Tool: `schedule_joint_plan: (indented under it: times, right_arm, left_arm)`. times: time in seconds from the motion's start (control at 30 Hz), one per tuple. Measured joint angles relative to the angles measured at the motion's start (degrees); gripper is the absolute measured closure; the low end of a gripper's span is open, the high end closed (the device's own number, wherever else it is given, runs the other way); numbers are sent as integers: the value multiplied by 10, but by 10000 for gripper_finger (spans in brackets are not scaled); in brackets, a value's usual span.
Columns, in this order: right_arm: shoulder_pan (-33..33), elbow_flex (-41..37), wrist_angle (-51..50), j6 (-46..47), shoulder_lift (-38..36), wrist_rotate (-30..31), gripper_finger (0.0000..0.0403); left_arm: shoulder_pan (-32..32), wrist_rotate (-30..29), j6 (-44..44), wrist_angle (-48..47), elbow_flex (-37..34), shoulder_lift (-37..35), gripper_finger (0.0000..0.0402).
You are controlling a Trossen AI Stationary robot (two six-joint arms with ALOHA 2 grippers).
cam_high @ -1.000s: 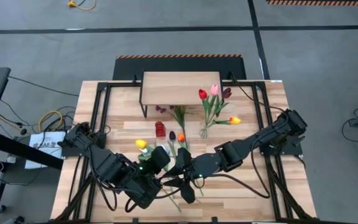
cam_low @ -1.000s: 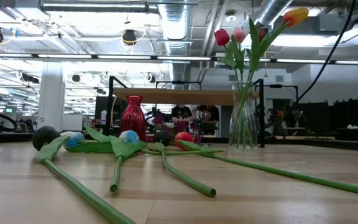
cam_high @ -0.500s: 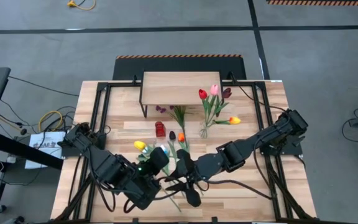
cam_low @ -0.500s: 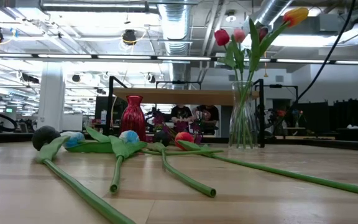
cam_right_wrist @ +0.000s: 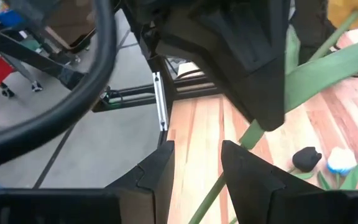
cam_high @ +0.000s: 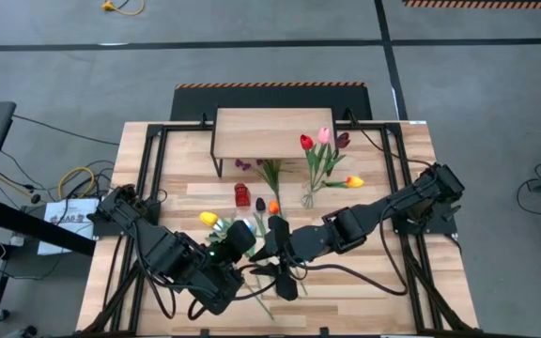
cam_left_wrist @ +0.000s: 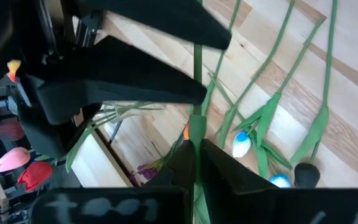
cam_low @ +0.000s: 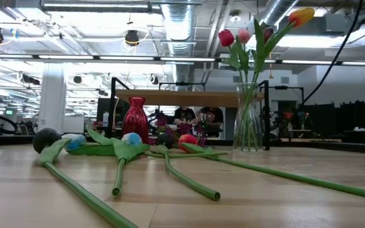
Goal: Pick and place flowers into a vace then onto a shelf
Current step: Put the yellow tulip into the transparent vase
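The left gripper [cam_left_wrist: 194,163] is pinched on a green stem [cam_left_wrist: 197,87] that runs straight out between its fingers, pointing toward the near edge of the table. In the high view it sits [cam_high: 238,239] well above the near middle of the table, just beside the right gripper [cam_high: 280,263], whose fingers [cam_right_wrist: 160,171] stand parted with nothing clearly between them; a stem passes close by. Both arms crowd the same spot, so the left, already holding, looks about to hand its flower to the right. The move turns on this: the vase stands farther back and toward the right side, with the right arm's forearm lying partly across that line. More flowers [cam_low: 122,155] lie loose on the table near the grippers, stems fanned toward the near edge. A red vase [cam_low: 135,118] stands beside them. The glass vase already holds several tulips [cam_low: 246,41] — the shelf [cam_high: 272,131] behind it is bare.
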Motion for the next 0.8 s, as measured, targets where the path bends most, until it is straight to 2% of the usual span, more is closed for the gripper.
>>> schedule_joint_plan:
  times: [0.8]
  right_arm:
    - [-12, 0, 6, -31, 1, 5, 275]
  left_arm:
    - [0, 5, -13, -12, 0, 0, 401]
